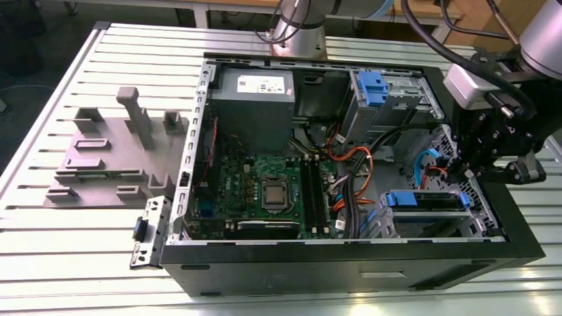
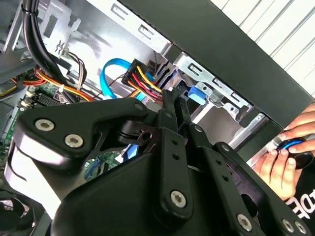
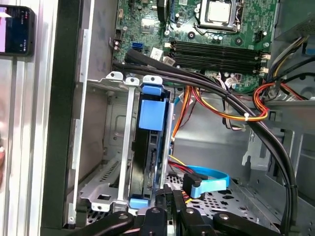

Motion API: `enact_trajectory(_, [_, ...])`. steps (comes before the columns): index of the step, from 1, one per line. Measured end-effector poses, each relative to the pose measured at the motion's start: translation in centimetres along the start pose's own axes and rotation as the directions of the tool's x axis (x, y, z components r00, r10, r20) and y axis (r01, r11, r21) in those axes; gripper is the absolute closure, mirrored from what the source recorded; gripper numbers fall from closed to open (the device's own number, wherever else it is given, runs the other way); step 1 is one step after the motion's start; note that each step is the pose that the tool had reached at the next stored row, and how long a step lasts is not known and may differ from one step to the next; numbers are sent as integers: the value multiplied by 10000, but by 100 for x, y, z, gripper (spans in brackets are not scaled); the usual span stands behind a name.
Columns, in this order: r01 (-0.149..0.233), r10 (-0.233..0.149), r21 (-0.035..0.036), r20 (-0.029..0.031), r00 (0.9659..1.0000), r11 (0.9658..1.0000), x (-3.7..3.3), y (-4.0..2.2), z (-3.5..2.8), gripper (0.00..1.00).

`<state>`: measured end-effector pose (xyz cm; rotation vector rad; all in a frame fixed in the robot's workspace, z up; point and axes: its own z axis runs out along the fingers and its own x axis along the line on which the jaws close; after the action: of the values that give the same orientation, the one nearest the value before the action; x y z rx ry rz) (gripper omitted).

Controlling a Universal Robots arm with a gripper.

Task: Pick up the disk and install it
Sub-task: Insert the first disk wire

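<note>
**Disk is sitting in the corner bay, gripper closed right next to it**

I'm watching the open computer case, which is lying on its side on the table. Reading the exterior view as a clock face laid over the case, the disk is sitting at about 4 o'clock with its blue carrier rail facing up. In the first wrist view I'm seeing it edge-on, slotted between the rails of the metal drive cage. I'm judging that it's in the bay. I can't tell whether it's fully latched.

The gripper is hanging at roughly 3 o'clock, reaching down inside the case wall just beside the disk. In both wrist views its fingers are pressed together with nothing between them that I can make out. The tips are sitting next to the carrier's blue end tab, not around it. My guess is the fingers are closed to make one narrow probe, because that corner is tight.

The blue data cable and the red-and-yellow power wires are hanging right near the fingers.

A person's hand is holding something small and blue-black just outside the case. I can't tell what it is.
</note>
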<state>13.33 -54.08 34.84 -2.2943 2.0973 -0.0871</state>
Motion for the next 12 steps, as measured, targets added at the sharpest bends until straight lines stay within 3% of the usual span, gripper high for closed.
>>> enact_trajectory(4, [-1, 1, 74, 75, 10000, 10000, 40, 40, 7, 83])
enact_trajectory(12, [-1, -1, 192, 69, 10000, 9998, 43, 84, 10, 83])
